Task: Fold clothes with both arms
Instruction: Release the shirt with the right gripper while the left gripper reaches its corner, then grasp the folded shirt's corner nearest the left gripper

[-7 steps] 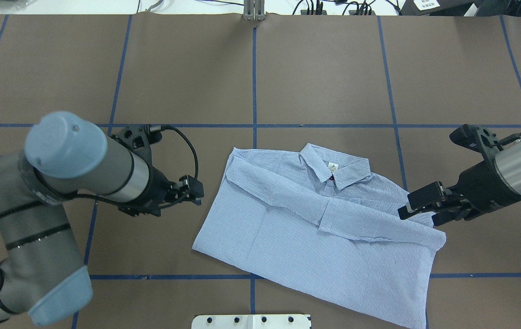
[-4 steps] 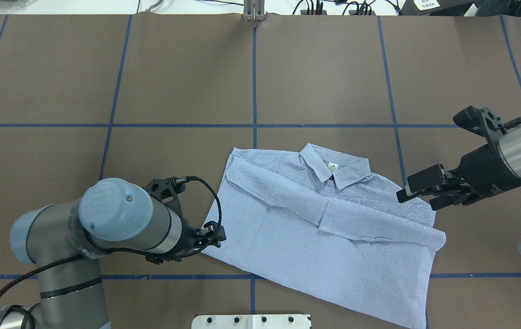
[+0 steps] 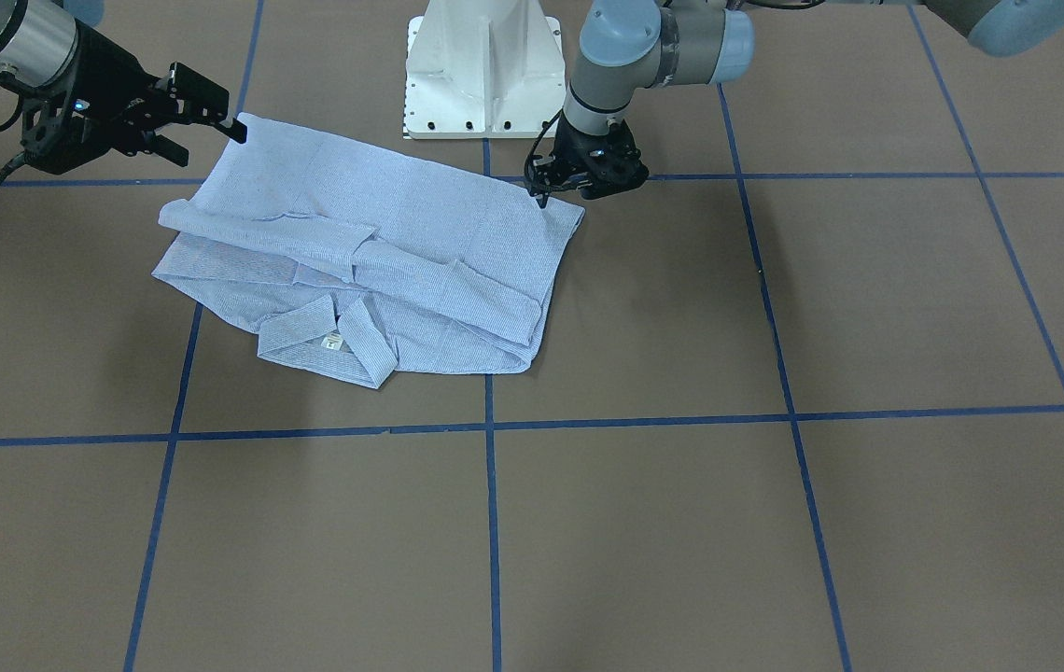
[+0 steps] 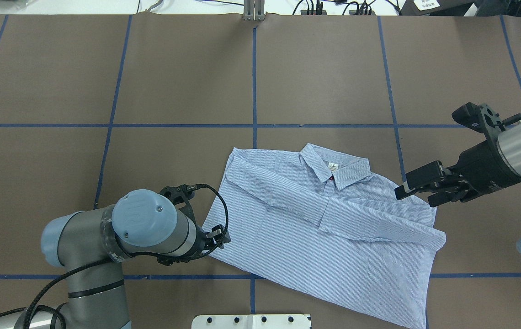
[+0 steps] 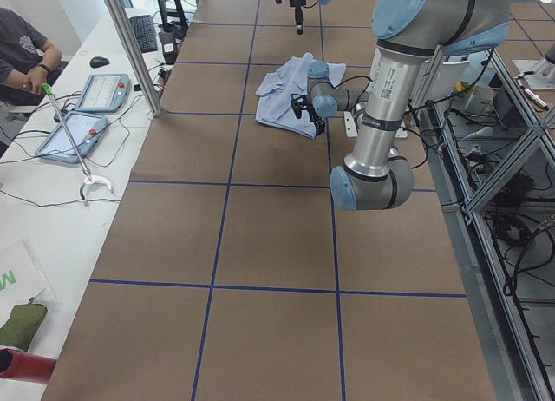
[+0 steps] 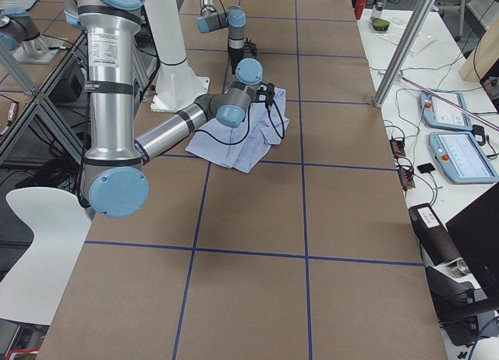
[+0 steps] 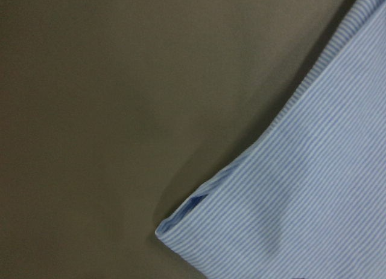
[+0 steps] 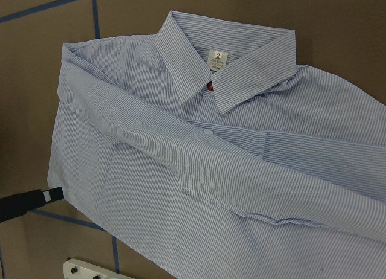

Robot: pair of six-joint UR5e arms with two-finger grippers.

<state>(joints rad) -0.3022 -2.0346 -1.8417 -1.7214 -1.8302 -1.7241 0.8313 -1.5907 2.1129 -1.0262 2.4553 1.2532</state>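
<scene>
Shirt (image 4: 324, 219) flat on desk (image 4: 173, 82), sleeves folded across. Left claw (image 4: 220, 236) at shirt's hem corner, open and empty. Right claw (image 4: 415, 198) wide apart, empty, near shirt's opposite edge.

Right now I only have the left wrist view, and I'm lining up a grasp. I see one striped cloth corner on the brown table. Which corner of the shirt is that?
Observer: It's the hem corner on the robot's left, at the end of the shirt away from the collar. The left gripper sits right at it.
Operator: Where is the other gripper?
Observer: The right gripper hangs raised by the shirt's right side, jaws open, holding nothing.
Operator: Any sleeve loose?
Observer: One sleeve lies folded diagonally across the front.
</scene>
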